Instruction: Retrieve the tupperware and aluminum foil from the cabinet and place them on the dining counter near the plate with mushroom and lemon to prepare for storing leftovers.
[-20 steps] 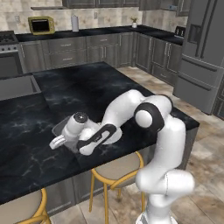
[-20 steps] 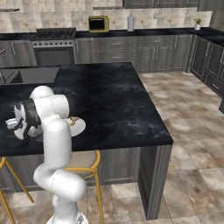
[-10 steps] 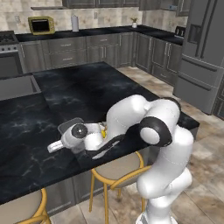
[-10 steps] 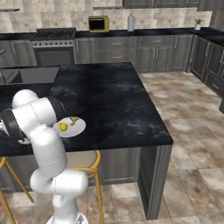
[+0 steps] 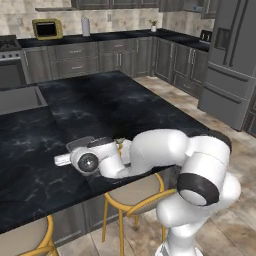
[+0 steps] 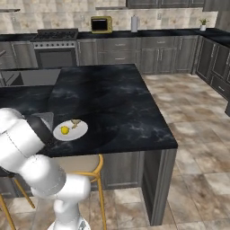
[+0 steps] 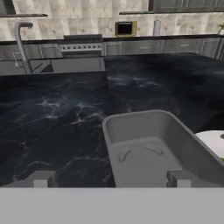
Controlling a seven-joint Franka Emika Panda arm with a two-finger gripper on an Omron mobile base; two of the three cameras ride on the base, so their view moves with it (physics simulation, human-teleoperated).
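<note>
The dining counter (image 6: 112, 103) is a broad black slab with pale marble veining and a smooth, slightly glossy finish, set over a floor of beige stone tiles; gold-legged stools (image 5: 132, 192) with tan cushions stand under its near edge. Behind it runs a wall of grey wood-grain low cupboards under a narrower black top, backed by beige tiles, with a range (image 6: 55, 47), a yellow-framed microwave (image 6: 101, 24) and a grey refrigerator (image 5: 232, 60) to one side. The tupperware (image 7: 153, 151) sits on the counter, a grey rectangular tub with thin upright walls and rounded corners, open at the top with nothing inside. Just beside it lies the plate (image 6: 70, 130), round and white, carrying the lemon (image 6: 64, 130), small and bright yellow, and the mushroom (image 6: 75, 122), a brownish stemmed piece. The gripper (image 7: 109, 179) is spread wide, one fingertip outside the tub's left wall and one over its interior, gripping nothing. No legible writing appears on any surface.
</note>
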